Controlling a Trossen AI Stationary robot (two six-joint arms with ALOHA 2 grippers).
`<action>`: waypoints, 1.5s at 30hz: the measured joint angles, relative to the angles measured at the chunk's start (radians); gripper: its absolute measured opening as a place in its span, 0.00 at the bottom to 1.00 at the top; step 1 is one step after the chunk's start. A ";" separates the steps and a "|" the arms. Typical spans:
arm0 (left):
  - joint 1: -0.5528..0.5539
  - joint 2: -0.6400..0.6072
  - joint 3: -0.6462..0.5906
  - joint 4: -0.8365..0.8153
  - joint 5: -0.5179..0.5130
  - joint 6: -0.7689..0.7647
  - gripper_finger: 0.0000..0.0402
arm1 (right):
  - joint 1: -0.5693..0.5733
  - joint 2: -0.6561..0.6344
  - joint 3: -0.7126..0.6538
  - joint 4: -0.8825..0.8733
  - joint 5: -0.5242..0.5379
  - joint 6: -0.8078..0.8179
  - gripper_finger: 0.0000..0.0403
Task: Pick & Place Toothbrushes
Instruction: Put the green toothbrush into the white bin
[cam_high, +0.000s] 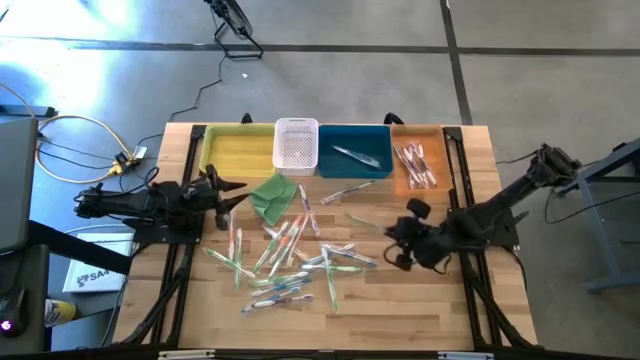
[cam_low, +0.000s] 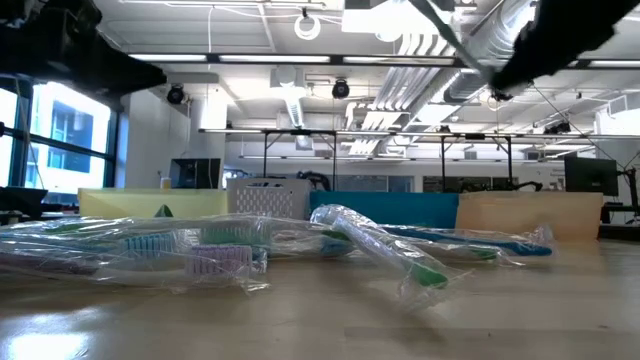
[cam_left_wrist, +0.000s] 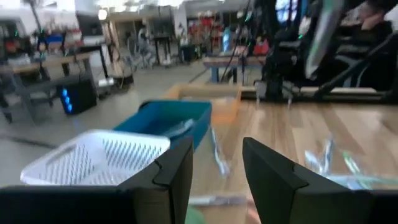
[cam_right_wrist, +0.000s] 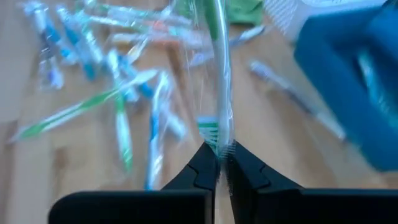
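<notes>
**Green brush in the right claw, pile waiting mid-table**

Now, the right gripper (cam_right_wrist: 217, 163) has its fingers pinched tight on a green toothbrush (cam_right_wrist: 219, 74) in a clear wrapper, bristle end down at the fingertips, handle sticking out ahead of the claw. From above, that right gripper (cam_high: 400, 240) hangs over the right half of the wooden table (cam_high: 420, 310), just beside the edge of the pile.

And what a pile: the loose toothbrushes (cam_high: 285, 262) lie scattered across the middle of the boards, green, blue and pink handles crossing each other in shiny wrappers. At table height they fill the foreground, crinkled plastic everywhere (cam_low: 200, 250).

Along the far edge stands a row of containers: a yellow bin (cam_high: 238, 152), a white mesh basket (cam_high: 296, 145), a blue bin (cam_high: 355, 150) with one wrapped brush inside, and an orange bin (cam_high: 418, 160) holding several. A folded green cloth (cam_high: 270, 196) sits just in front of the basket.

Over on the left, the left gripper (cam_high: 222, 190) waits near the cloth, its fingers (cam_left_wrist: 174, 177) parted with a plain gap and nothing between them.
</notes>
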 joint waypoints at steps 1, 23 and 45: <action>0.000 0.000 0.000 0.016 0.014 0.021 0.34 | -0.026 0.001 0.000 0.024 -0.005 -0.035 0.02; 0.000 0.221 0.001 0.270 0.000 0.114 0.34 | -0.604 0.031 0.000 0.432 -0.357 -0.559 0.02; 0.594 0.606 0.080 0.510 0.442 0.009 0.34 | -0.863 0.374 0.000 0.936 -0.681 -0.708 0.02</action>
